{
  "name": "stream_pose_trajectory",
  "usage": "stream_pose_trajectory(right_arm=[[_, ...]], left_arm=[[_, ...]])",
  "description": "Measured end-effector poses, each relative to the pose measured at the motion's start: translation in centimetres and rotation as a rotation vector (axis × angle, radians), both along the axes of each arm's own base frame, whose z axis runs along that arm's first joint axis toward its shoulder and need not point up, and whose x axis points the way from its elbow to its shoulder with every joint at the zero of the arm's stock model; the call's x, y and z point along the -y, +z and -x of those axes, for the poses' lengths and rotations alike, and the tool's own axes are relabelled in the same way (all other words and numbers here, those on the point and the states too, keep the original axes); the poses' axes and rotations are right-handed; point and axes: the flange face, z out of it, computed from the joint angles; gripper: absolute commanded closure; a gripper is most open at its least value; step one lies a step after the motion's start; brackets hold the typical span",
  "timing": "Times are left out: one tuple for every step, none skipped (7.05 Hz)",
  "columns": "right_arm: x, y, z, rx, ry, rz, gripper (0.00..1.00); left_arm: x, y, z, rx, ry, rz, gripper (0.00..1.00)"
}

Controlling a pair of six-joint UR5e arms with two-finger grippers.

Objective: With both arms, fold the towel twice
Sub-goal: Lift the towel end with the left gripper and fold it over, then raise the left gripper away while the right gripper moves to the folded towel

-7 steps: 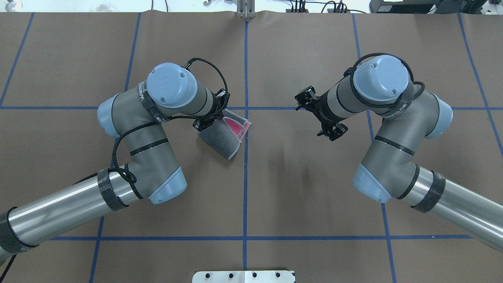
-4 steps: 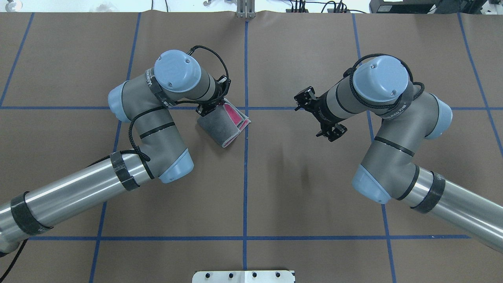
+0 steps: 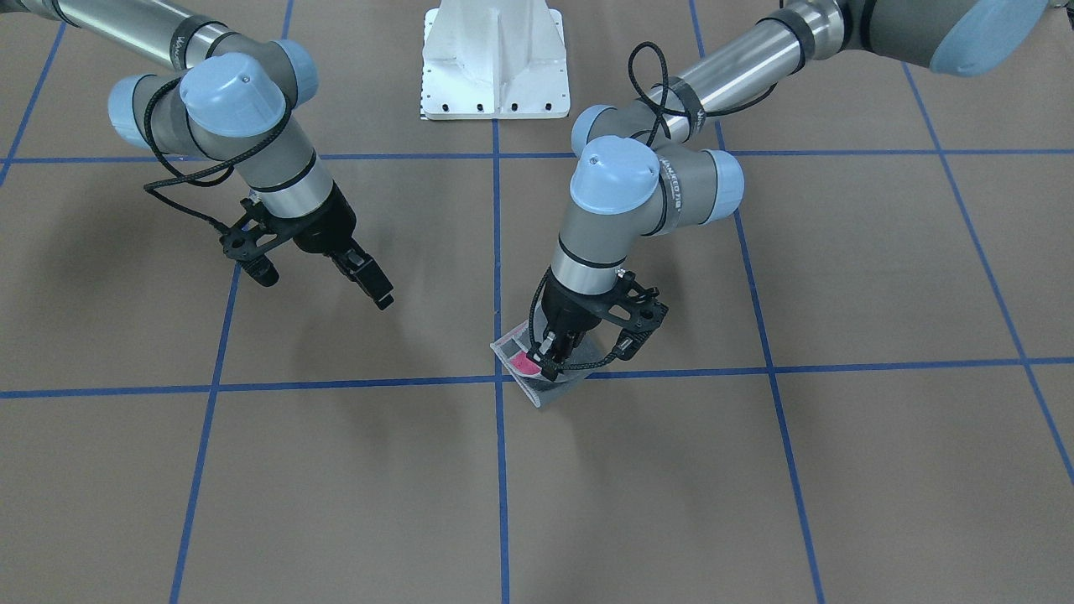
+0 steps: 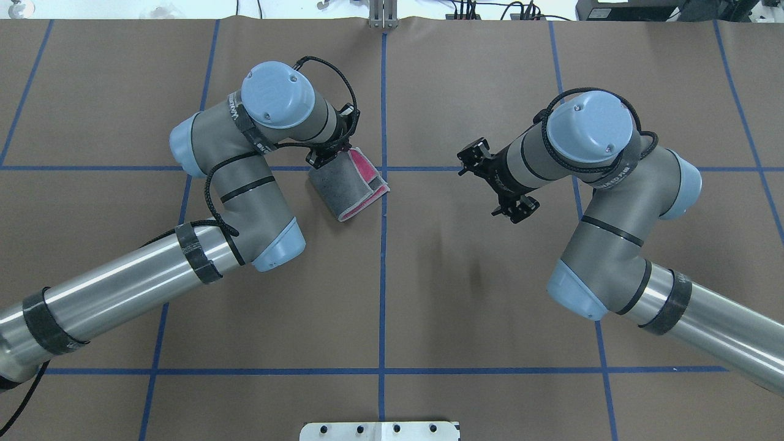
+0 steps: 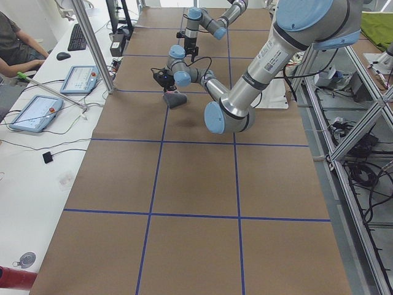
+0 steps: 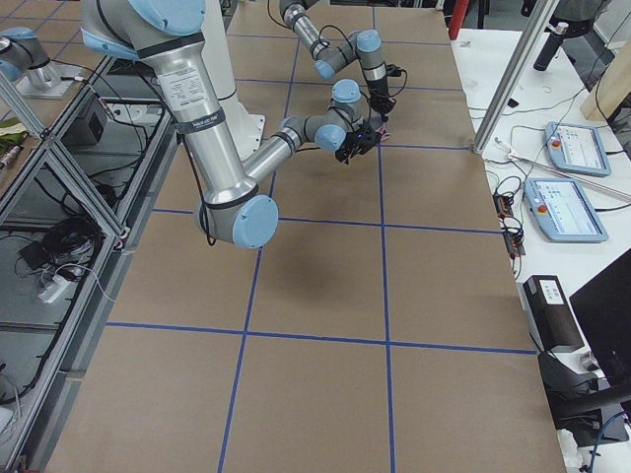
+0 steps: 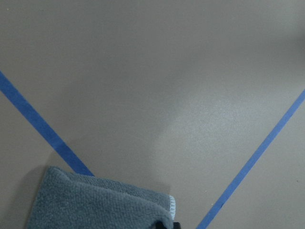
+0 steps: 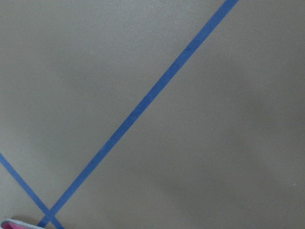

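The towel (image 4: 346,191) lies folded just left of the centre blue line, dark grey face up, with a pink strip (image 4: 365,166) showing at its right edge. My left gripper (image 4: 329,157) is down at the towel's far left corner and shut on its edge. The front view shows its fingers (image 3: 545,362) pinching the cloth (image 3: 537,387). The left wrist view shows the grey towel (image 7: 95,202) at the bottom. My right gripper (image 3: 369,283) hangs open and empty above the table, well apart from the towel. A pink corner (image 8: 12,224) shows in the right wrist view.
Brown paper with blue tape grid lines (image 4: 383,275) covers the table. The white pedestal base (image 3: 495,63) stands at the robot's side of the table. Tablets and an operator (image 5: 15,37) are beyond the table's far edge.
My left gripper has moved toward the far side of the table with the towel's edge, so the towel now looks shorter and more compact. The right arm has shifted only slightly.
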Motion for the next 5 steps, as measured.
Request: stream_pose_trajectory(right_arm=[[-0.1, 0.0, 0.2, -0.001, -0.002, -0.001, 0.0], [-0.2, 0.1, 0.3, -0.002, -0.001, -0.001, 0.0], [-0.3, 0.0, 0.5, -0.004, -0.002, -0.003, 0.0], [-0.6, -0.3, 1.2, -0.004, -0.002, -0.008, 0.0], [-1.0, -0.7, 1.9, 0.0, -0.002, -0.016, 0.0]], left_arm=[[1.2, 0.0, -0.6, 0.001, -0.009, -0.001, 0.0], [3.1, 0.0, 0.1, 0.004, -0.034, 0.0, 0.0], [4.8, -0.5, 1.8, -0.006, -0.056, -0.003, 0.0], [5.4, -1.7, 3.5, -0.034, -0.048, -0.003, 0.0], [5.2, -2.7, 4.6, -0.064, -0.02, 0.004, 0.0]])
